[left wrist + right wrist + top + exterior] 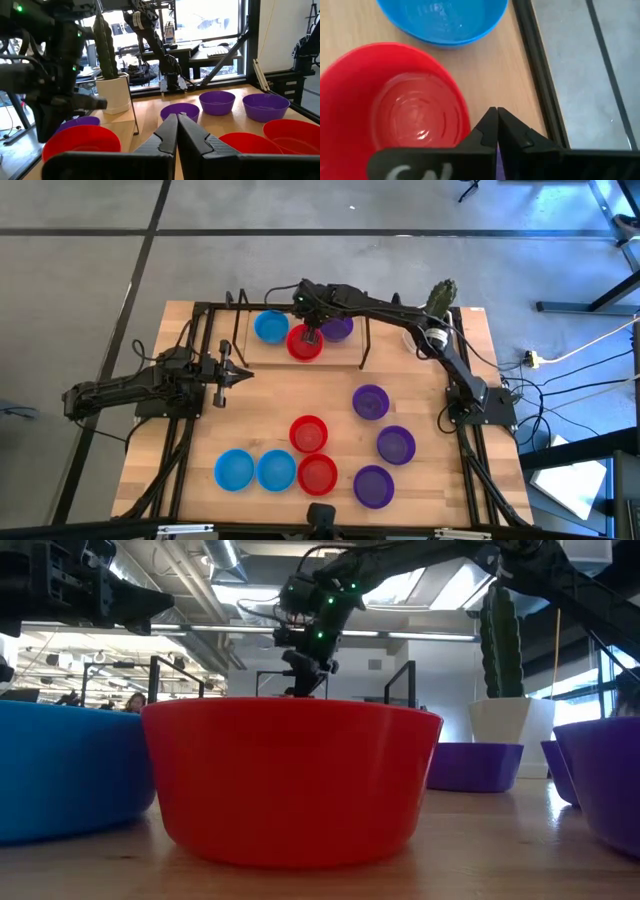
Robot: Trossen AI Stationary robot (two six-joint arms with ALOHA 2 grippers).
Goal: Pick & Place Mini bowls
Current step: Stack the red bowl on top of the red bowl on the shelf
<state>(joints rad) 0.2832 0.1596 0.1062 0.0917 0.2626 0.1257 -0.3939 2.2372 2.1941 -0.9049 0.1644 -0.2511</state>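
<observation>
Three mini bowls sit in a row near the table's far edge: blue [270,327], red [304,343] and purple [337,328]. Several more stand on the near half: purple [371,401], [396,445], [373,486], red [308,433], [317,474], and blue [276,470], [234,470]. My right gripper [311,333] is shut and hangs over the far red bowl's rim; in its wrist view the shut tips [496,114] stand just beside that red bowl [390,115], with the blue bowl [442,20] beyond. My left gripper [243,373] waits shut at the table's left.
A white pot with a green cactus [441,298] stands at the far right corner. A black frame [200,310] runs round the table and its bar [535,70] lies close to my right gripper. Bare wood [290,390] stretches across the middle.
</observation>
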